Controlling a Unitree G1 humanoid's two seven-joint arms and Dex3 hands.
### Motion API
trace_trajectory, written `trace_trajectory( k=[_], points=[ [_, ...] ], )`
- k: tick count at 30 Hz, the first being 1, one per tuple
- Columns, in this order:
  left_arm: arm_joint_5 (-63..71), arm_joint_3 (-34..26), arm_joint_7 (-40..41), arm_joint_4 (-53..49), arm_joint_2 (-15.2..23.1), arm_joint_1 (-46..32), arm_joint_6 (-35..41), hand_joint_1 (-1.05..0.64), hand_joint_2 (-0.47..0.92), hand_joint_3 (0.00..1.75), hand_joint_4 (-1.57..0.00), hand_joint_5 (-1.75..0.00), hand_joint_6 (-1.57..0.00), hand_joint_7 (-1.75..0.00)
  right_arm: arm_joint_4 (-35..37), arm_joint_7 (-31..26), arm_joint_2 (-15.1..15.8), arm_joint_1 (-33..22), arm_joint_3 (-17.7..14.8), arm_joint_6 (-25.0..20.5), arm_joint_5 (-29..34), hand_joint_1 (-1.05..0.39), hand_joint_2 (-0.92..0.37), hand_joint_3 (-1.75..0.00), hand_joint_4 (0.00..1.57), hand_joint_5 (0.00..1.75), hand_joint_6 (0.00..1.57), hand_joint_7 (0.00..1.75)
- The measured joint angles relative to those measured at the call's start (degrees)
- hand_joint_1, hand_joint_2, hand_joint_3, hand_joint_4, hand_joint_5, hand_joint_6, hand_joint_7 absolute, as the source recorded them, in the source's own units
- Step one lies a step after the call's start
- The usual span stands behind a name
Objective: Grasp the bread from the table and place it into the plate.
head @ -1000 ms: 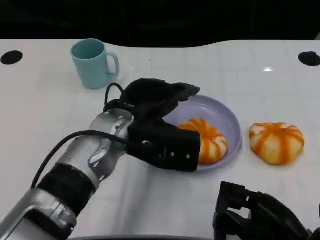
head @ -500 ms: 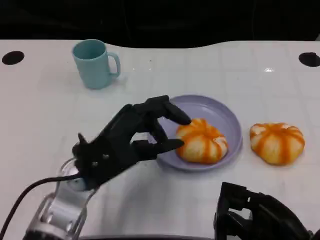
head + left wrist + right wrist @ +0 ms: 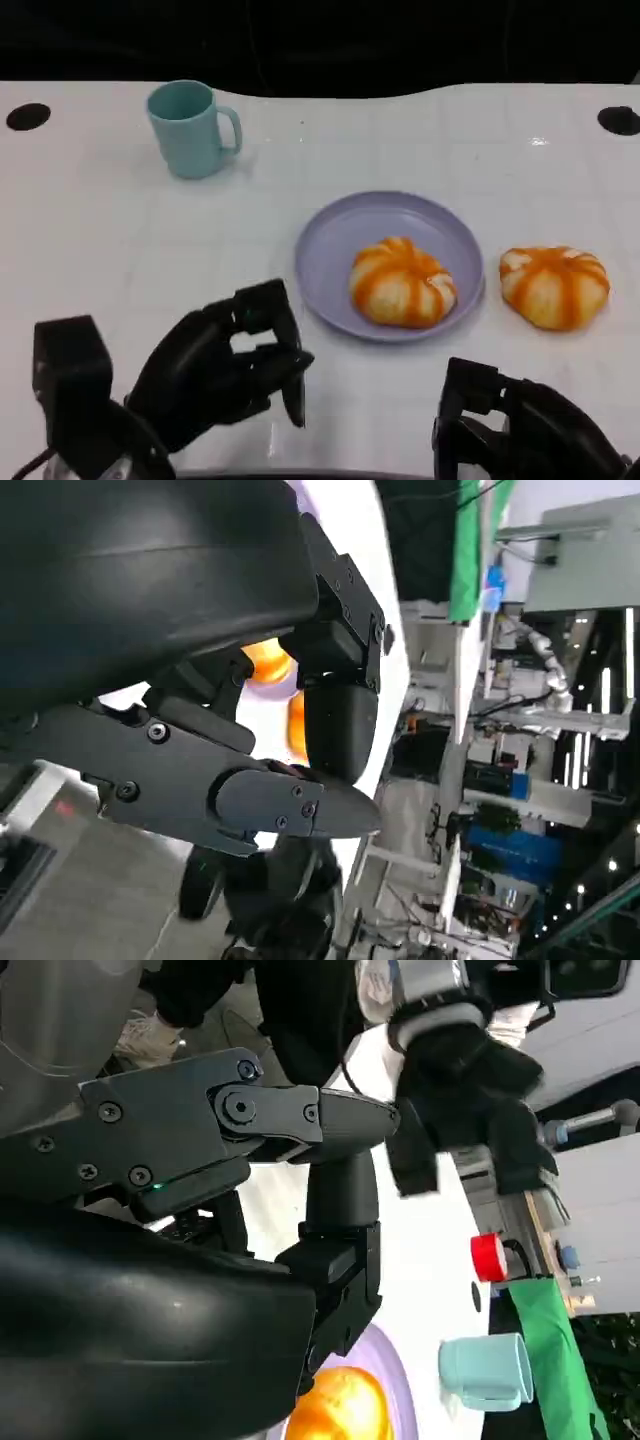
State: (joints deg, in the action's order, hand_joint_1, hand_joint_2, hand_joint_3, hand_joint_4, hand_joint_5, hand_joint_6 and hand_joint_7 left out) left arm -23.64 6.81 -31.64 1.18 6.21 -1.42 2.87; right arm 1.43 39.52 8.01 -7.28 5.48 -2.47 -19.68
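From the head view, one bread [image 3: 402,282] lay in the purple plate [image 3: 340,232] and a second bread [image 3: 554,286] sat on the white surface [image 3: 100,230] just beside the plate's rim. The left hand [image 3: 222,367] hung near the plate, fingers curled, holding nothing. The right hand [image 3: 520,430] was too cropped to tell. A teal mug [image 3: 190,127] stood well apart. In the right wrist view, the mug [image 3: 486,1371] lay beyond the plate [image 3: 392,1380].

Text on mug [image 3: 190,127]: none readable
Text on plate [image 3: 325,255]: none readable
Background signs: too blurred to read
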Motion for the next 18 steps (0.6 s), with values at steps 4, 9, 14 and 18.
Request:
trace_trajectory(
  k=[4, 9, 14, 18],
  points=[
    [-3.54, -0.90, -2.11, 0.53, -0.45, -3.39, 1.59, -0.61, 0.92, 0.30, -0.85, -1.75, -0.61, -1.75, 0.42, 0.37, 0.05, 0.10, -0.22, 0.04, -0.07, -0.48, -0.92, -0.42, 0.62, 1.75, 0.45, 1.66],
    [-5.67, -1.57, -4.66, -0.40, -1.15, -5.33, 2.89, -0.62, 0.92, 0.28, -0.89, -1.75, -0.65, -1.75, 0.78, 0.74, 0.31, 0.14, -0.45, 0.14, -0.07, -0.51, -0.92, -0.40, 0.61, 1.75, 0.46, 1.66],
    [-7.56, -2.59, -7.37, -4.55, -2.28, -4.30, 3.84, -0.65, 0.92, 0.24, -0.90, -1.75, -0.66, -1.75, 0.90, 0.67, 0.48, 0.25, -0.95, -0.01, -0.07, -0.51, -0.92, -0.41, 0.61, 1.75, 0.44, 1.67],
    [-7.50, -2.84, -7.66, -5.18, -2.63, -4.04, 3.88, -0.65, 0.92, 0.23, -0.91, -1.75, -0.68, -1.75, 1.50, 0.80, 0.73, 0.56, -1.30, -0.08, -0.47, -0.51, -0.92, -0.41, 0.62, 1.75, 0.45, 1.69]
  ],
)
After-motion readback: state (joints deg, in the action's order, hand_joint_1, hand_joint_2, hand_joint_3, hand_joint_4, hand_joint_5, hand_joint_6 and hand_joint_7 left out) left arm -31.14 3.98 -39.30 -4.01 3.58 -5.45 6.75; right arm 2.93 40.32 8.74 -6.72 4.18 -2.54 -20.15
